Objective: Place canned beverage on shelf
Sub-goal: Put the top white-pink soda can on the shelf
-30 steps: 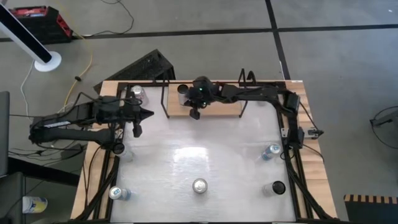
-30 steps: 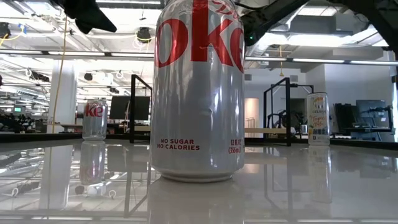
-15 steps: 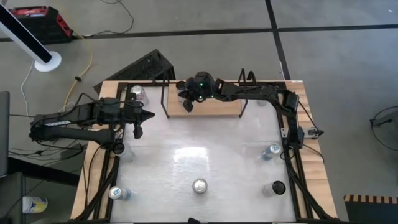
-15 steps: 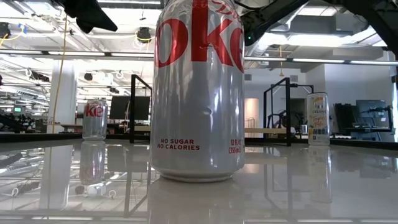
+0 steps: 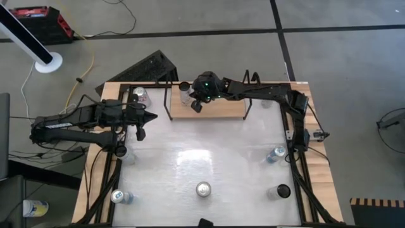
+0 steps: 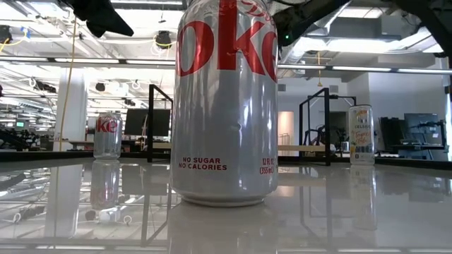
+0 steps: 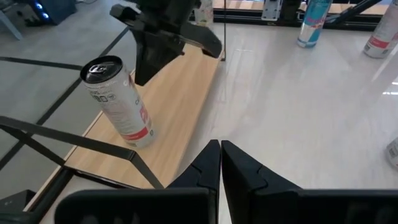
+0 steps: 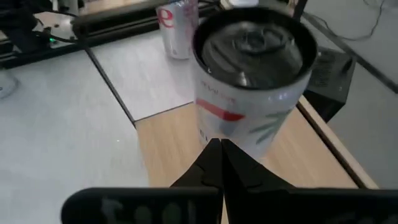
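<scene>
Right fingers: my right gripper [image 5: 197, 106] has its fingers pressed together on nothing; in its wrist view the two dark tips [image 8: 219, 163] meet just in front of the white can [image 8: 252, 81].
Can: it stands upright on the left end of the shelf [image 5: 221, 111], free of my grip, with the gripper beside it rather than around it.
Shelf: light-wood board in a black wire frame at the far edge of the table [image 5: 209, 149]; most of the board to the can's right is bare.
Step in hand: I judge this can is on the shelf and the job now is to push it further toward the back left with the closed fingers.
How to do it well: I would keep the push gentle, and keep off the frame's left upright, since a hard push of the closed tips could tip the can.
Left fingers: left gripper [image 5: 140, 131] clenched and empty, waiting over the table's left edge.
Remaining cans: several stand on the table, among them a silver can [image 5: 203, 189] near the front edge.
</scene>
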Controlling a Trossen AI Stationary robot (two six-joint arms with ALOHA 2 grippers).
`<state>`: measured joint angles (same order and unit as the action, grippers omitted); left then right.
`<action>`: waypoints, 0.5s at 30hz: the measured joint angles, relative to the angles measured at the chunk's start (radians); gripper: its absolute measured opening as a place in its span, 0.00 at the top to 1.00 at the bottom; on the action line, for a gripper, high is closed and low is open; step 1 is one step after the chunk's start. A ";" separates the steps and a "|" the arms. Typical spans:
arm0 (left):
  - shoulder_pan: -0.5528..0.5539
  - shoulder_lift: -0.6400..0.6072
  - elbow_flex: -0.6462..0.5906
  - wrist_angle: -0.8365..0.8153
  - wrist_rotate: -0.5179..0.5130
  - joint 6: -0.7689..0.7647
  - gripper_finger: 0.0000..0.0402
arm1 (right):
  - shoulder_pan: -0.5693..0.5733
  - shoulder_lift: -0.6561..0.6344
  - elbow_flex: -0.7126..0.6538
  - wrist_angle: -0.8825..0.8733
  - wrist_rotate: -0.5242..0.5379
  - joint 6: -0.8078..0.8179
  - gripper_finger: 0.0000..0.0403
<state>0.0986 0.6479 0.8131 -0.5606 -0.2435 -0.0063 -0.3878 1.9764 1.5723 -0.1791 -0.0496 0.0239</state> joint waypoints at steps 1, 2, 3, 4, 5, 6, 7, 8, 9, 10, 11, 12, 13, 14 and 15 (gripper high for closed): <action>0.000 0.000 0.000 0.000 0.001 -0.001 1.00 | -0.004 0.008 0.000 0.014 0.000 0.002 0.95; 0.000 0.000 0.000 0.000 0.000 -0.001 1.00 | -0.008 0.015 0.000 0.024 -0.001 0.002 0.95; 0.000 0.000 0.000 0.000 0.000 -0.001 1.00 | -0.009 0.026 0.000 0.033 -0.001 0.002 0.95; 0.000 0.000 0.000 -0.001 0.000 0.001 1.00 | -0.009 0.035 0.000 0.046 -0.002 0.008 0.95; 0.000 0.000 0.000 -0.001 0.000 0.001 1.00 | -0.012 0.041 -0.001 0.058 -0.002 0.011 0.95; 0.000 0.000 0.000 -0.001 0.000 0.001 1.00 | -0.014 0.043 -0.001 0.065 -0.002 0.020 0.95; 0.000 0.000 0.000 -0.001 0.000 0.001 1.00 | -0.016 0.043 -0.002 0.073 -0.002 0.028 0.95; 0.000 0.000 0.000 -0.001 0.000 0.001 1.00 | -0.019 0.043 -0.002 0.086 -0.003 0.035 0.95; 0.000 0.000 0.000 -0.001 0.000 0.002 1.00 | -0.021 0.042 -0.002 0.103 -0.003 0.041 0.95; 0.000 0.000 0.000 -0.001 0.000 0.002 1.00 | -0.020 0.042 -0.002 0.115 -0.003 0.049 0.95; 0.000 0.000 0.000 -0.002 0.000 0.002 1.00 | -0.019 0.042 -0.002 0.129 -0.003 0.057 0.95; 0.000 0.000 0.000 -0.002 0.000 0.002 1.00 | -0.019 0.042 -0.002 0.149 -0.003 0.065 0.95; 0.000 0.000 0.000 -0.002 0.000 0.002 1.00 | -0.020 0.042 -0.002 0.172 -0.003 0.079 0.95; 0.000 0.000 0.000 -0.002 0.000 0.002 1.00 | -0.020 0.042 -0.002 0.196 -0.003 0.090 0.95; 0.000 0.002 0.000 -0.002 0.000 0.002 1.00 | -0.019 0.042 -0.001 0.214 -0.004 0.100 0.95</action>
<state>0.0986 0.6499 0.8132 -0.5621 -0.2436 -0.0048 -0.4072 2.0182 1.5710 0.0349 -0.0535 0.1240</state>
